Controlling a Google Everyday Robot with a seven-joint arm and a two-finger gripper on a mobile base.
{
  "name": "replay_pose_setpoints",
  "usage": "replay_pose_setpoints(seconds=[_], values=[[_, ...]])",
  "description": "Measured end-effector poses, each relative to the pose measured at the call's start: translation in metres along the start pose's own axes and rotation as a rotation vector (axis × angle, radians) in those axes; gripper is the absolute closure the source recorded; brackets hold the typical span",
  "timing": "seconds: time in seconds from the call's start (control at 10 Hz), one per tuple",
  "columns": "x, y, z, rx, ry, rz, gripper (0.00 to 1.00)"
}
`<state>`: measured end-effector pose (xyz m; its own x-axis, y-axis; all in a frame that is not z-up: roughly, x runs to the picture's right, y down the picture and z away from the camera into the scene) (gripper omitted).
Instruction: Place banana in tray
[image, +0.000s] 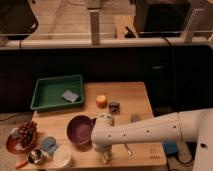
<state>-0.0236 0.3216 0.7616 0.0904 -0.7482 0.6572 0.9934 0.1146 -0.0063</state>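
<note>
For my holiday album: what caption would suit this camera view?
Robot's white arm reaches over a wooden table, its jaws low beside the purple bowl, far from the green tray.

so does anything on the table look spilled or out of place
Nothing looks spilled or knocked over. The only stray is a small blue-grey pad lying askew in the green tray. The gripper hangs low near the front edge of the table, beside the purple bowl.
</note>
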Motion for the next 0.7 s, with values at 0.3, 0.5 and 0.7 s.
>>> replay_pose_setpoints(seconds=[0.3, 0.5, 0.7], values=[[0.0, -0.001, -0.002, 0.001, -0.001, -0.004, 1.0], [0.001, 0.002, -0.008, -0.021, 0.005, 0.004, 1.0], [0.006, 0.002, -0.033, -0.066, 0.028, 0.012, 1.0]])
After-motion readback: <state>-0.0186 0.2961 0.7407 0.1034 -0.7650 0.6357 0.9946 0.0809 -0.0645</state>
